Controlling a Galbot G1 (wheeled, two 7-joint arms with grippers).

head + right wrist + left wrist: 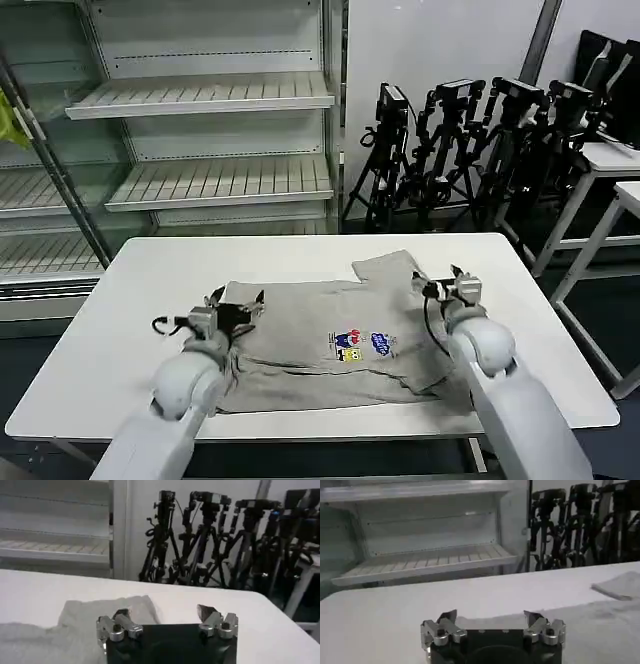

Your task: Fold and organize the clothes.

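Observation:
The clothes are one light grey T-shirt [330, 340] spread across the white table [120, 320], partly folded, with a small red, yellow and blue print [360, 345] facing up. One sleeve [392, 267] points toward the far edge. My left gripper [238, 301] hovers open over the shirt's left edge [600, 611]. My right gripper [443, 282] is open just past the shirt's right side, next to the sleeve [100, 611]. Both pairs of fingers are spread wide with nothing between them.
White wire shelves [215, 180] behind glass stand beyond the table's far left. A row of black tripods [470, 150] stands at the back right, with another white table [615, 170] beside them. Bare tabletop lies left and right of the shirt.

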